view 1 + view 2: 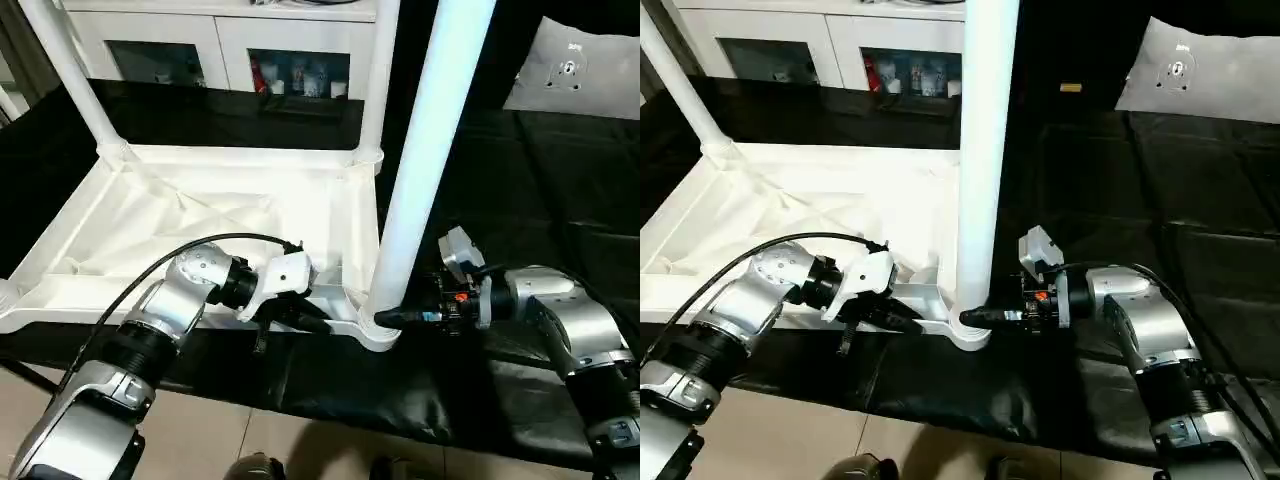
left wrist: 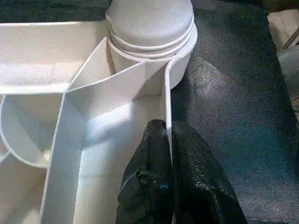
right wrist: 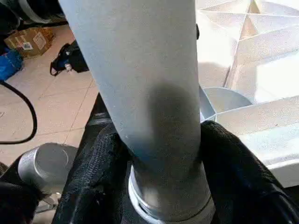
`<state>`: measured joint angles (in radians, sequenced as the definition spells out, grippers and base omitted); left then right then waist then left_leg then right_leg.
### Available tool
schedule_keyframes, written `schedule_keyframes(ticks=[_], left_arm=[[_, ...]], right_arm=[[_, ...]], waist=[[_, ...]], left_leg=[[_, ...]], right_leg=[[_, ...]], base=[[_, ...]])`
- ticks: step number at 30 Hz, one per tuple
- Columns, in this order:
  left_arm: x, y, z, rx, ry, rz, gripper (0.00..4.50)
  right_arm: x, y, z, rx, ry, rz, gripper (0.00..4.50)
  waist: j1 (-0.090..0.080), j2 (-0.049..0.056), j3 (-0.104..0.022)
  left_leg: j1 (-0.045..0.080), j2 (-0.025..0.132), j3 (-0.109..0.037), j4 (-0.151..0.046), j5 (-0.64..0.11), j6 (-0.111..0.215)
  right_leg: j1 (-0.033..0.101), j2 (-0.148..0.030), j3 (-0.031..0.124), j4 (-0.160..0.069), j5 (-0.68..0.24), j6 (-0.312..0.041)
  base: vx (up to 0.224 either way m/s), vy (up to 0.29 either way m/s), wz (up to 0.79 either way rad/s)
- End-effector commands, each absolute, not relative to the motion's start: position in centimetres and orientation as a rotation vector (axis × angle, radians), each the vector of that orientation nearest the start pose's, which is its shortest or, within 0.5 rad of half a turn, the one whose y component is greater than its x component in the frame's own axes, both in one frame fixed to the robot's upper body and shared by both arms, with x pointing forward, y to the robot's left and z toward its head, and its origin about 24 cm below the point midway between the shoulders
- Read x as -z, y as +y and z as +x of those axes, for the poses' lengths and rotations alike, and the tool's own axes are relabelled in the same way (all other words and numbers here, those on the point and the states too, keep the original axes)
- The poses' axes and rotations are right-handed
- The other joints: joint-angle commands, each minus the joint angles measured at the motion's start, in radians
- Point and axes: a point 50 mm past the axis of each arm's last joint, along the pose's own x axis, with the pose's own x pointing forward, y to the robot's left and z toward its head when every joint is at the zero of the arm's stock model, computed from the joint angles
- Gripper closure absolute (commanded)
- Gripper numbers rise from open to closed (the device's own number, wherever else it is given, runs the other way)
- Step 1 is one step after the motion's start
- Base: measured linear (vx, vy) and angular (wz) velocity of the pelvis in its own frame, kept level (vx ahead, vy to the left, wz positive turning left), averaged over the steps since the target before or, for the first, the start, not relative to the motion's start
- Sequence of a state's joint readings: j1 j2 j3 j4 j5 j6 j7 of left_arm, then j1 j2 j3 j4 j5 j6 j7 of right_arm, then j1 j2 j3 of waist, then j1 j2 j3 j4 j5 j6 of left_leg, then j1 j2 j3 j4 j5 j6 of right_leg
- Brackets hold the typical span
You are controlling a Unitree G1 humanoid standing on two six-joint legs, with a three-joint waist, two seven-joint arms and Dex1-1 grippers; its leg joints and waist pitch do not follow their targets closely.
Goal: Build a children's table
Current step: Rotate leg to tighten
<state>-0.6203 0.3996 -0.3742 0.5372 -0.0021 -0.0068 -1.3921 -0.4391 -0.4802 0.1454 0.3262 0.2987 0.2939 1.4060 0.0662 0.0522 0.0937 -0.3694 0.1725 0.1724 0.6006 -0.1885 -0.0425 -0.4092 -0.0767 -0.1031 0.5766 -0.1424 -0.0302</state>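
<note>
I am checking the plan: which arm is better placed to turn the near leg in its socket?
Right: the right gripper already brackets the near leg at its base, while the left gripper pinches the tabletop's rim.

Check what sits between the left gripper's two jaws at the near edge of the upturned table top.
The table top's thin upright side wall. In the left wrist view the left gripper straddles it, one jaw inside the tray and one outside.

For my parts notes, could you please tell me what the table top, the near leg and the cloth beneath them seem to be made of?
Table top: apparently moulded white plastic, matte, with thin ribs and a thin rim.
Near leg: smooth white plastic by the look, slightly glossy, with moulded rings at its base.
Cloth: black woven fabric, going by its wrinkles and weave; the exact fibre is unclear.
</note>
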Motion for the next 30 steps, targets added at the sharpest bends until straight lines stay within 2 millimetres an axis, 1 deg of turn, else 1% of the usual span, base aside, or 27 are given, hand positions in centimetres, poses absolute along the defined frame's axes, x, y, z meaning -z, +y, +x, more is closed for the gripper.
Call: schedule_keyframes(ticks=[1, 3, 5, 6, 7, 8, 9, 10, 12, 13, 14, 15, 17, 18, 19, 20, 22, 23, 24, 26, 27, 28, 29, 30], left_arm=[[-7.6, 11.1, 30.9, 1.606, 0.335, 0.536, 4.50], [-7.6, 10.8, 31.1, 1.580, 0.331, 0.514, 4.50], [-7.7, 10.4, 31.4, 1.544, 0.331, 0.488, 4.50], [-7.7, 10.1, 31.6, 1.516, 0.329, 0.470, 4.50], [-7.8, 9.6, 32.1, 1.467, 0.323, 0.452, 4.50], [-7.8, 9.1, 32.4, 1.423, 0.322, 0.438, 4.50], [-7.8, 8.7, 32.7, 1.384, 0.324, 0.430, 4.50], [-7.8, 8.7, 32.7, 1.384, 0.324, 0.430, 4.50], [-7.7, 8.2, 33.3, 1.319, 0.325, 0.423, 4.50], [-7.8, 7.6, 33.7, 1.267, 0.321, 0.409, 4.50], [-7.8, 7.6, 33.7, 1.261, 0.319, 0.407, 4.50], [-8.1, 6.7, 34.3, 1.186, 0.300, 0.364, 4.50], [-8.4, 6.0, 34.6, 1.139, 0.286, 0.334, 4.50], [-8.5, 5.8, 34.7, 1.115, 0.279, 0.326, 4.50], [-8.6, 5.4, 34.9, 1.089, 0.271, 0.316, 4.50], [-8.7, 5.3, 34.9, 1.083, 0.269, 0.314, 4.50], [-8.8, 5.0, 35.0, 1.071, 0.263, 0.308, 4.50], [-8.8, 5.0, 35.0, 1.071, 0.263, 0.308, 4.50], [-8.8, 4.8, 35.0, 1.069, 0.263, 0.310, 4.50], [-8.6, 5.0, 34.8, 1.086, 0.267, 0.329, 4.50], [-8.4, 5.6, 34.7, 1.097, 0.275, 0.351, 4.50], [-8.4, 5.7, 34.7, 1.098, 0.275, 0.353, 4.50], [-8.2, 6.2, 34.7, 1.106, 0.277, 0.363, 4.50], [-8.2, 6.2, 34.7, 1.106, 0.277, 0.363, 4.50]], right_arm=[[-7.6, -15.2, 28.5, -1.470, 0.329, -0.005, 2.50], [-7.3, -14.7, 28.8, -1.405, 0.347, 0.021, 2.51], [-7.1, -14.2, 28.9, -1.357, 0.360, 0.035, 2.51], [-7.0, -13.7, 29.0, -1.335, 0.360, 0.041, 2.51], [-6.8, -12.9, 29.2, -1.276, 0.355, 0.042, 2.51], [-6.6, -12.2, 29.4, -1.216, 0.355, 0.048, 2.51], [-6.4, -11.5, 29.8, -1.146, 0.358, 0.062, 2.51], [-6.4, -11.5, 29.8, -1.146, 0.358, 0.062, 2.51], [-6.2, -10.7, 30.4, -1.027, 0.359, 0.064, 2.51], [-6.1, -10.0, 31.0, -0.932, 0.358, 0.073, 2.51], [-6.1, -9.9, 31.1, -0.923, 0.357, 0.073, 2.51], [-6.0, -9.0, 31.8, -0.802, 0.349, 0.087, 2.51], [-6.0, -8.4, 32.3, -0.723, 0.347, 0.108, 2.51], [-6.0, -8.1, 32.6, -0.691, 0.348, 0.128, 2.51], [-6.2, -7.6, 32.9, -0.646, 0.343, 0.167, 2.51], [-6.2, -7.5, 32.9, -0.635, 0.341, 0.174, 2.51], [-6.3, -6.9, 33.1, -0.597, 0.335, 0.202, 2.51], [-6.3, -6.9, 33.1, -0.597, 0.335, 0.202, 2.51], [-6.3, -6.6, 33.1, -0.593, 0.333, 0.208, 1.97], [-6.5, -6.4, 32.8, -0.628, 0.313, 0.210, 1.97], [-6.6, -6.9, 32.5, -0.667, 0.289, 0.192, 1.76], [-6.6, -7.0, 32.5, -0.670, 0.286, 0.190, 1.56], [-6.5, -7.9, 32.3, -0.676, 0.277, 0.178, 1.56], [-6.5, -7.9, 32.3, -0.676, 0.277, 0.178, 1.50]], waist=[[-0.003, -0.018, -0.078], [-0.005, -0.017, -0.076], [-0.013, -0.018, -0.073], [-0.015, -0.018, -0.073], [-0.017, -0.019, -0.072], [-0.023, -0.018, -0.070], [-0.031, -0.018, -0.071], [-0.035, -0.019, -0.070], [-0.045, -0.019, -0.070], [-0.052, -0.014, -0.073], [-0.057, -0.016, -0.071], [-0.067, -0.013, -0.073], [-0.075, -0.012, -0.074], [-0.077, -0.012, -0.076], [-0.082, -0.012, -0.077], [-0.081, -0.006, -0.080], [-0.081, -0.009, -0.085], [-0.080, -0.011, -0.086], [-0.077, -0.012, -0.088], [-0.073, -0.010, -0.089], [-0.071, -0.010, -0.089], [-0.068, -0.009, -0.089], [-0.068, -0.007, -0.091], [-0.066, -0.007, -0.091]], left_leg=[[0.009, 0.055, -0.016, -0.069, -0.184, 0.097], [0.008, 0.054, -0.017, -0.069, -0.186, 0.091], [0.011, 0.051, -0.017, -0.071, -0.210, 0.076], [0.013, 0.050, -0.017, -0.070, -0.212, 0.072], [0.013, 0.048, -0.019, -0.070, -0.221, 0.067], [0.014, 0.047, -0.020, -0.071, -0.227, 0.058], [0.014, 0.043, -0.022, -0.071, -0.243, 0.050], [0.013, 0.041, -0.022, -0.070, -0.247, 0.047], [0.010, 0.040, -0.024, -0.071, -0.254, 0.044], [0.014, 0.038, -0.025, -0.069, -0.259, 0.043], [0.013, 0.038, -0.025, -0.069, -0.261, 0.040], [0.014, 0.035, -0.026, -0.067, -0.272, 0.039], [0.014, 0.035, -0.026, -0.066, -0.269, 0.035], [0.014, 0.036, -0.027, -0.067, -0.267, 0.038], [0.007, 0.037, -0.027, -0.069, -0.257, 0.050], [0.008, 0.040, -0.028, -0.070, -0.252, 0.053], [0.004, 0.042, -0.025, -0.069, -0.210, 0.070], [0.003, 0.043, -0.023, -0.068, -0.200, 0.075], [0.005, 0.042, -0.021, -0.066, -0.185, 0.082], [0.003, 0.041, -0.019, -0.066, -0.166, 0.093], [0.002, 0.041, -0.018, -0.066, -0.158, 0.099], [0.001, 0.042, -0.018, -0.066, -0.151, 0.102], [0.000, 0.042, -0.019, -0.065, -0.142, 0.105], [0.001, 0.044, -0.019, -0.065, -0.142, 0.107]], right_leg=[[0.058, -0.076, 0.051, -0.080, -0.428, -0.163], [0.058, -0.076, 0.050, -0.081, -0.439, -0.161], [0.055, -0.075, 0.049, -0.088, -0.491, -0.142], [0.055, -0.075, 0.048, -0.090, -0.504, -0.137], [0.055, -0.076, 0.047, -0.095, -0.533, -0.124], [0.051, -0.075, 0.046, -0.097, -0.549, -0.114], [0.052, -0.076, 0.042, -0.103, -0.575, -0.101], [0.053, -0.074, 0.041, -0.103, -0.584, -0.094], [0.053, -0.075, 0.039, -0.106, -0.597, -0.080], [0.050, -0.075, 0.038, -0.109, -0.596, -0.081], [0.048, -0.074, 0.037, -0.109, -0.595, -0.083], [0.049, -0.074, 0.034, -0.112, -0.602, -0.080], [0.045, -0.074, 0.034, -0.110, -0.589, -0.091], [0.049, -0.074, 0.033, -0.111, -0.572, -0.093], [0.053, -0.075, 0.036, -0.106, -0.531, -0.105], [0.054, -0.075, 0.038, -0.103, -0.508, -0.112], [0.058, -0.075, 0.044, -0.091, -0.400, -0.151], [0.059, -0.075, 0.046, -0.088, -0.376, -0.161], [0.059, -0.076, 0.048, -0.084, -0.343, -0.178], [0.064, -0.076, 0.049, -0.080, -0.319, -0.192], [0.066, -0.076, 0.050, -0.080, -0.310, -0.191], [0.068, -0.077, 0.050, -0.078, -0.303, -0.191], [0.070, -0.077, 0.050, -0.075, -0.296, -0.193], [0.070, -0.077, 0.050, -0.076, -0.292, -0.193]], base=[[0.000, 0.000, 0.00], [0.000, 0.000, 0.00], [0.000, 0.000, 0.00], [0.000, 0.000, 0.00], [0.000, 0.000, 0.00], [0.000, 0.000, 0.00], [0.000, 0.000, 0.00], [0.000, 0.000, 0.00], [0.000, 0.000, 0.00], [0.000, 0.000, 0.00], [0.000, 0.000, 0.00], [0.000, 0.000, 0.00], [0.000, 0.000, 0.00], [0.000, 0.000, 0.00], [0.000, 0.000, 0.00], [0.000, 0.000, 0.00], [0.000, 0.000, 0.00], [0.000, 0.000, 0.00], [0.000, 0.000, 0.00], [0.000, 0.000, 0.00], [0.000, 0.000, 0.00], [0.000, 0.000, 0.00], [0.000, 0.000, 0.00], [0.000, 0.000, 0.00]])
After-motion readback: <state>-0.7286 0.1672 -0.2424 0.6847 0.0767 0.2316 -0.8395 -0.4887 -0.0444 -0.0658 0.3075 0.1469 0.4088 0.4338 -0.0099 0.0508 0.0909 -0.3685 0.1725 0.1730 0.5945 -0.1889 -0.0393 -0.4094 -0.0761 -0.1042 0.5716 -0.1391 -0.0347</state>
